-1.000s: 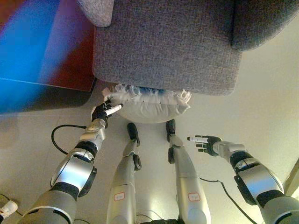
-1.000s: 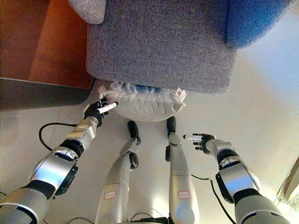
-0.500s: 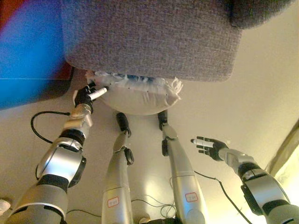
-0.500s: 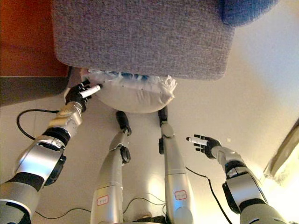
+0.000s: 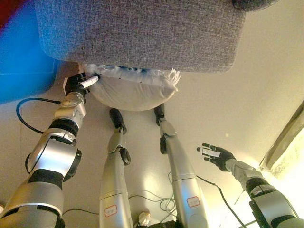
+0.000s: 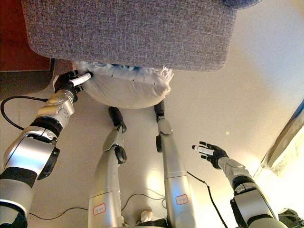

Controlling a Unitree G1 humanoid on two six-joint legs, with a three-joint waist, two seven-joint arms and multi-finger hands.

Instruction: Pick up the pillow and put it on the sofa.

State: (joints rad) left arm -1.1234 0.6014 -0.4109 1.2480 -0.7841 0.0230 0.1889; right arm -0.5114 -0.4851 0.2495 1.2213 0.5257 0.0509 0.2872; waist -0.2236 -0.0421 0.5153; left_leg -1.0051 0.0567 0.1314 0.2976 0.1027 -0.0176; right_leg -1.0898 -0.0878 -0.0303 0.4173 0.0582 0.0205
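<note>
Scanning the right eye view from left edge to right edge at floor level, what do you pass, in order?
left hand at the pillow's left corner → white pillow lying against the grey sofa front → bare floor → right hand, fingers spread, touching nothing.

You see a pale cream smooth floor (image 5: pixel 228 104) filling the lower frame, a reddish-brown wooden panel (image 6: pixel 19 42) at upper left, bright light at lower right.

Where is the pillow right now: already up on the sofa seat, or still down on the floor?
On the floor. The white pillow lies against the grey sofa base, partly tucked beneath it; the left hand touches its corner.
</note>
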